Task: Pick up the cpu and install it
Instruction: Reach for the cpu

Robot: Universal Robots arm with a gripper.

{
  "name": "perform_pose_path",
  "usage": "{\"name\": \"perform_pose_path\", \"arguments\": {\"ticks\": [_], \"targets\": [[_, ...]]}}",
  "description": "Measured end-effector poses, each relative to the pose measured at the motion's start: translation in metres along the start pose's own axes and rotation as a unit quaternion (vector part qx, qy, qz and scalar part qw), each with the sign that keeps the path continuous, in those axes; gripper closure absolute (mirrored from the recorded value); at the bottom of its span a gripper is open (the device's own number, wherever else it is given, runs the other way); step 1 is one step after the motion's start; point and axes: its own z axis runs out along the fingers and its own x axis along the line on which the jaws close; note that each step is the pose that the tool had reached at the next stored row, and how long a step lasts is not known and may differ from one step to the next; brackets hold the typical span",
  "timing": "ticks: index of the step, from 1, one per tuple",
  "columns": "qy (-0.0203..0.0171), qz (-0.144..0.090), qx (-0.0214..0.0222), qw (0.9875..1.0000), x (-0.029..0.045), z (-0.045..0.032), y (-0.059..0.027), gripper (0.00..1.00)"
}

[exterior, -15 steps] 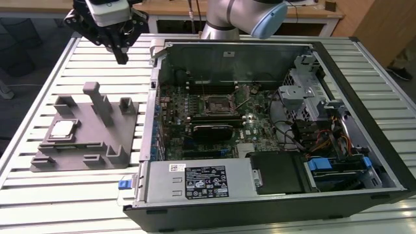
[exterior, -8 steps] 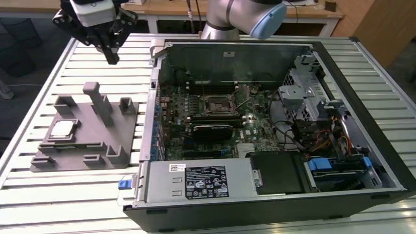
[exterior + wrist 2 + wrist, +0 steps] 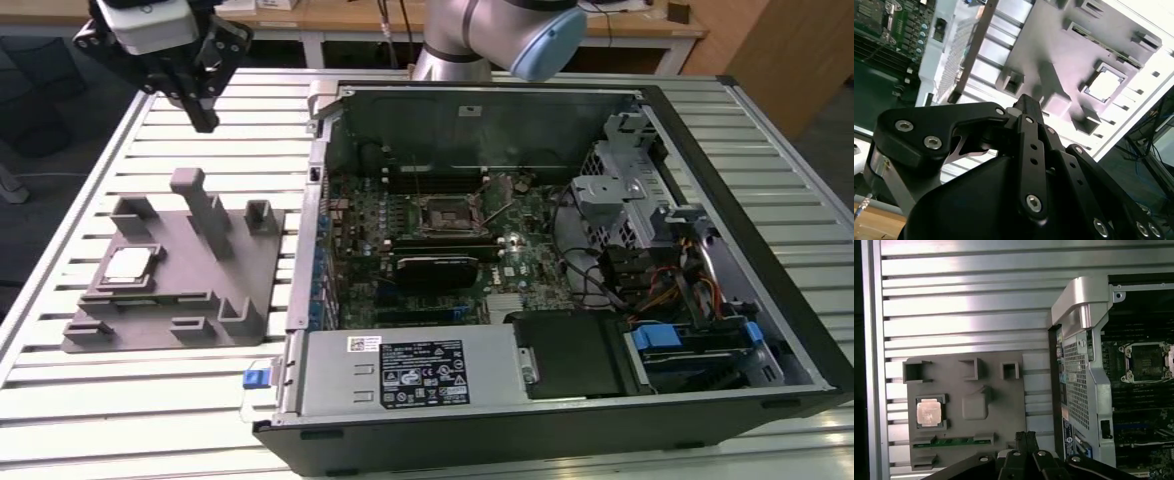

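Black fingers of the gripper (image 3: 1026, 436) stand pressed together at the tips in both wrist views. There is no gap that I can see and nothing is between them, so your claw is closed and empty. In the exterior view it hangs high above the slatted metal table (image 3: 80, 400), well apart from the work.

Next comes the grey holder block (image 3: 966, 385), which lies on the table at the exterior view's left of the computer case (image 3: 534, 440). The cpu (image 3: 929, 412) sits in a square pocket of this block, on the side away from the case. It is a small flat square with a pale silver metal top, lying level, with low grey walls close around it. A thin green strip (image 3: 951, 441) lies in a slot just beside it.

I judge that the step in hand is the approach to the chip. To do it well, you open the jaws before the descent and keep them centred over the pocket and square to the chip's sides. Like this the fingers take its edges and miss the pocket walls and the tall posts (image 3: 200, 205). Farther away, inside the case, the black socket (image 3: 1146, 362) shows dark in its middle, with no chip seated as far as I can tell.
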Motion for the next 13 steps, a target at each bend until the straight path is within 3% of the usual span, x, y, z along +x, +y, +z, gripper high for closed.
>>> {"name": "perform_pose_path", "arguments": {"ticks": [4,13], "targets": [[0.0000,0.000,0.0000,1.0000,0.0165,-0.0003,-0.0013,0.89],[0.0000,0.000,0.0000,1.0000,0.0412,-0.0007,-0.0032,0.89]]}}
